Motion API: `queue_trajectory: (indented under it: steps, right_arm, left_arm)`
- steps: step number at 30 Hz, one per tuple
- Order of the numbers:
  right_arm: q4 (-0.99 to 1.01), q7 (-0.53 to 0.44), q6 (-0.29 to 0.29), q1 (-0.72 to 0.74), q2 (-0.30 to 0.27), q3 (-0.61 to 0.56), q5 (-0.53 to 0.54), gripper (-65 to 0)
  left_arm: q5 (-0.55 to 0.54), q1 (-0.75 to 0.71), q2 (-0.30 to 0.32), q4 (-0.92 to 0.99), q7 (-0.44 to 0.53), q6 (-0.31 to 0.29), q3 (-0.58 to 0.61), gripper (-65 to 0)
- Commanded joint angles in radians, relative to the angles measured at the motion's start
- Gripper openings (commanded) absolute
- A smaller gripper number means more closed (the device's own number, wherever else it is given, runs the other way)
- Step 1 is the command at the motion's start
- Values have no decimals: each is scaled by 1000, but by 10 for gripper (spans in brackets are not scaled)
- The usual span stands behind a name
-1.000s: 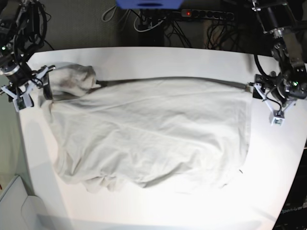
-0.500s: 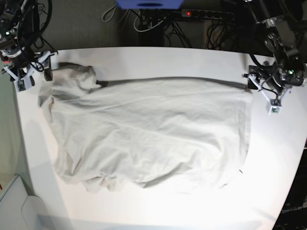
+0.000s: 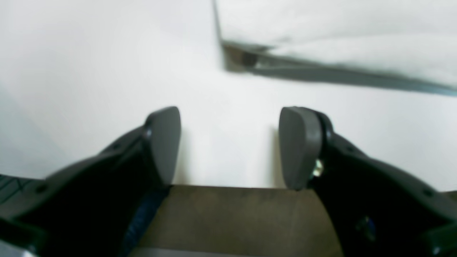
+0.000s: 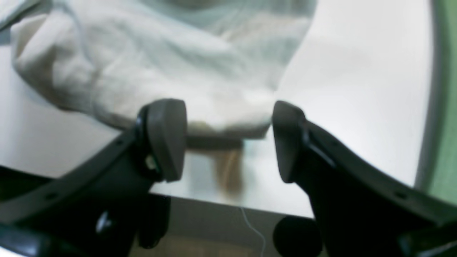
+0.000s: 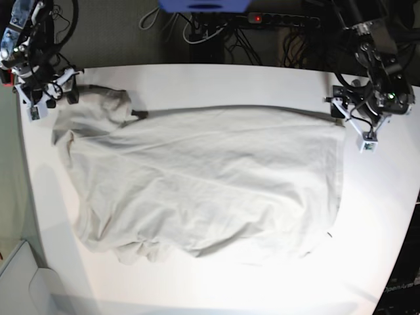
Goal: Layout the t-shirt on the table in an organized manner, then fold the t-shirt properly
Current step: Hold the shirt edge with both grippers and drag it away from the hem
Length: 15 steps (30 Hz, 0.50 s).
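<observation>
- The left pincer (image 3: 228,146) has its two grey pads standing well apart, with only bare white tabletop (image 3: 89,71) between them; it grips nothing.
- Just beyond that pincer, a corner of the t-shirt (image 3: 339,39) lies on the tabletop, a dark hem band running along its near edge; pads and cloth are apart.
- The right pincer (image 4: 228,139) is likewise spread wide and empty, its pads hanging close over a bunched, rumpled end of the shirt, which shows in the gap. Whether a pad brushes the cloth I cannot tell.
- From the base view, the shirt sprawls across the middle of the tabletop, wrinkled, its lower edge crumpled, one sleeve bunched at the far left corner.
- The right pincer (image 5: 47,98) sits at that bunched sleeve, the left pincer (image 5: 354,121) at the opposite far corner of the cloth.
- Behind the tabletop: a dark floor, tangled cables (image 5: 216,29), a power strip (image 5: 282,20) with a red light, and a blue object (image 5: 203,5) at the top edge.
</observation>
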State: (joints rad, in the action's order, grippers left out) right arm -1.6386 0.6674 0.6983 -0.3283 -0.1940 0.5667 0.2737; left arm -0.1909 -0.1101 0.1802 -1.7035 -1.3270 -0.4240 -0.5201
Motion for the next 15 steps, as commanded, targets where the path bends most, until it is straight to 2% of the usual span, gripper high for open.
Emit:
queue_trajectory:
  steps: [1,6,8,12,15]
  right_arm:
    - [-1,-24,0,19,-19,2,16,-262]
    - [61,-24,0,50,-38,-7,16,-293]
    - [76,-24,0,59,-37,-15,16,-355]
    - [94,-21,0,53,-40,-60,16,-533]
    - [84,-21,0,27,-37,-63,16,-636]
  left_arm:
    - [-2,10,14,-14,11,-2,-2,-230]
    - [-2,3,15,-22,11,-2,-4,-230]
    - [-2,0,15,-25,10,-2,-5,-230]
    - [-2,-1,14,-20,10,-2,-10,-230]
    - [-2,-15,14,-25,10,-2,-10,-230]
